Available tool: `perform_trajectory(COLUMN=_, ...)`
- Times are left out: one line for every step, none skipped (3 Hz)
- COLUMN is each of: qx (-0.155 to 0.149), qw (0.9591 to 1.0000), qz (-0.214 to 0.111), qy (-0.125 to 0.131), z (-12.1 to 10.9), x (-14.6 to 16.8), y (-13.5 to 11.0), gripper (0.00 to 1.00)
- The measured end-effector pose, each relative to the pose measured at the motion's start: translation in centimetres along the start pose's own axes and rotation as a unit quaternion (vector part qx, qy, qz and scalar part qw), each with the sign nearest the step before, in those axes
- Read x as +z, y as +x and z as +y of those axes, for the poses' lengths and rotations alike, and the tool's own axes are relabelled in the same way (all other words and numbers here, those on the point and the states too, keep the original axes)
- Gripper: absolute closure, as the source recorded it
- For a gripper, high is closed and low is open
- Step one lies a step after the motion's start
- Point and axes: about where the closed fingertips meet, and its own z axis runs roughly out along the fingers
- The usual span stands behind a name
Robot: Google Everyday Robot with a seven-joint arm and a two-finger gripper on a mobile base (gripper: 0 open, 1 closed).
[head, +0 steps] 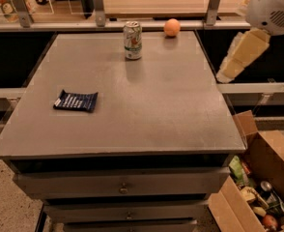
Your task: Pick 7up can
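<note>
Camera view: 7up can upright near far edge of grey table, left of orange fruit, not touching. Dark-blue snack packet flat at left side. Gripper in air beyond right table edge, well apart from can; open or closed, impossible to tell. Cardboard box at near right.

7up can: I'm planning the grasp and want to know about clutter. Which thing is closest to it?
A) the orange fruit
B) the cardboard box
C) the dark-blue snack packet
A: the orange fruit sits just beside the 7up can at the table's far edge, apart from it; the snack packet lies much further off. The gripper hangs beyond the table's right edge.
</note>
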Motion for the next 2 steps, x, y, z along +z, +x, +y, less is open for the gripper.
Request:
perform_trajectory(qx=0.029, qw=0.9981, qz=-0.052, qy=0.015, z=-3.0, x=2.8, y=-2.5, gripper=0.00)
perform_trajectory(qx=0.047, qw=0.9938, qz=-0.099, qy=0.019, z=-5.1, x=5.8, y=-5.6, gripper=0.00)
